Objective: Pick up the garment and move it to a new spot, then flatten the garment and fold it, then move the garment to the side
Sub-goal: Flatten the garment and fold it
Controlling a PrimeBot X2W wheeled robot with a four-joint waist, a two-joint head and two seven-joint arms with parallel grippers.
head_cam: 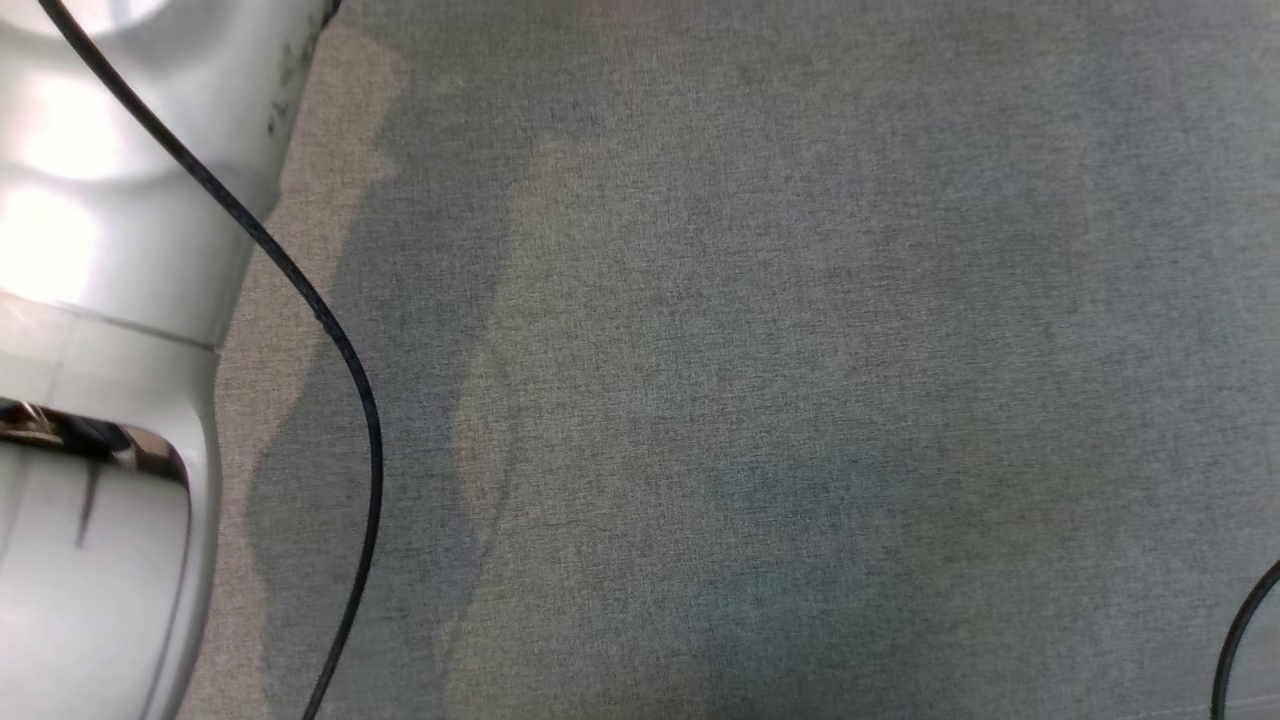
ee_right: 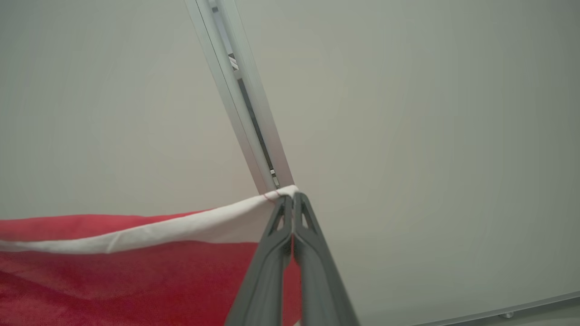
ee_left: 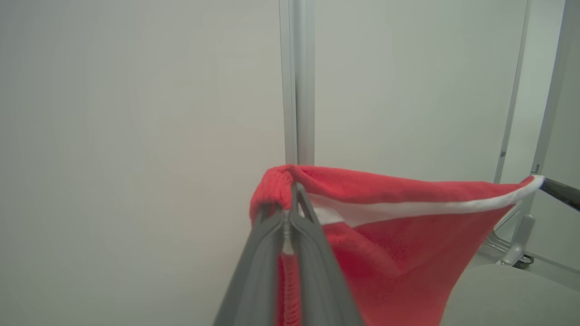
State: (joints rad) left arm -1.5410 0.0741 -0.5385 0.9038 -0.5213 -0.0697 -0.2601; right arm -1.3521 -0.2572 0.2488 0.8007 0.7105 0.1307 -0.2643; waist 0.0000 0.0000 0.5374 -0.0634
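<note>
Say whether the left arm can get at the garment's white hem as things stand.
Probably not without letting go: the left tool is shut on the red ribbed edge of the garment. The white hem runs unobstructed beside it to the right tool.

The garment [ee_left: 398, 253] hangs stretched between the left end effector [ee_left: 293, 195], clamped on one top corner, and the right end effector [ee_right: 293, 199], clamped on the other. An upright post [ee_left: 297, 81] stands behind it. A forearm [head_cam: 100, 250] and a cable [head_cam: 350, 370] lie over the left side of the surface [head_cam: 800, 350].

Red garment [ee_left: 398, 235] — white trim; grey cloth [head_cam: 800, 400]
</note>
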